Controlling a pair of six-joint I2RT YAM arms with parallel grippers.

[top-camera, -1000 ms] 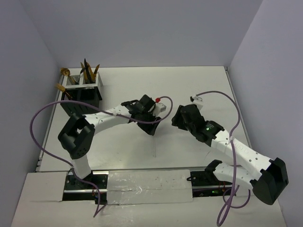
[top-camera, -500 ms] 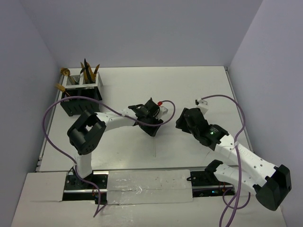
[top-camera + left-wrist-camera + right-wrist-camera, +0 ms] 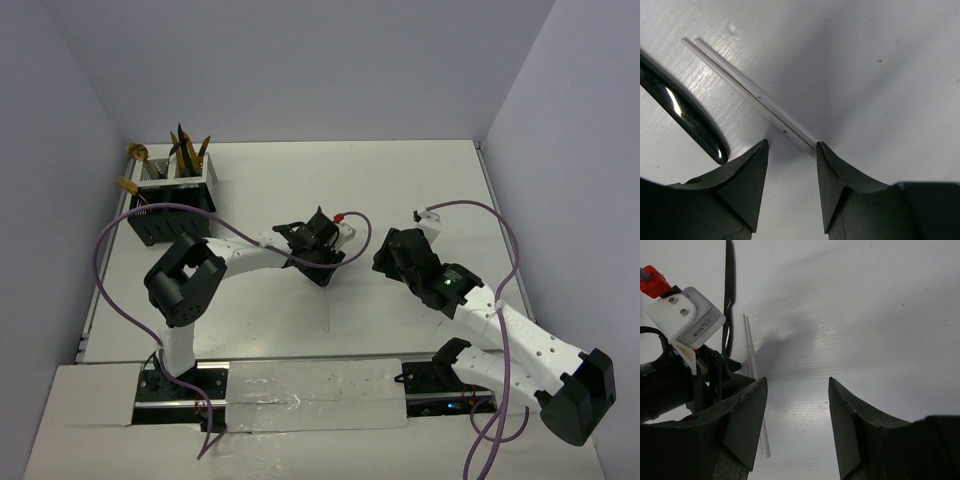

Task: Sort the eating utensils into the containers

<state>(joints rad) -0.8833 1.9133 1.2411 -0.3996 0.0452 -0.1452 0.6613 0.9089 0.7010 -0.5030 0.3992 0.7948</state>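
**A:** What is being seen nearest the arm bases?

**B:** Two thin white sticks are lying on the table (image 3: 420,190). The left gripper is being held over their middle; the fingers are being held apart; nothing is being clamped between them.

**A:** Is any utensil being grasped there?

**B:** None; a dark utensil (image 3: 686,119) is lying flat just beside the sticks, outside the gripper's gap. Its rounded end is lying near one fingertip; whether the two are touching cannot be told.

**A:** And the other arm?

**B:** The right gripper (image 3: 797,385) is being held just to the right of the left one. Its jaws are being kept wide apart and nothing is being carried; only bare table is showing between them.

**A:** What is standing farthest away?

**B:** The caddy (image 3: 170,215) is standing at the far left of the table, well apart from both grippers. Gold-headed utensils (image 3: 188,150) are leaning upright in its rear compartments; two more gold heads are sticking out at its left side.
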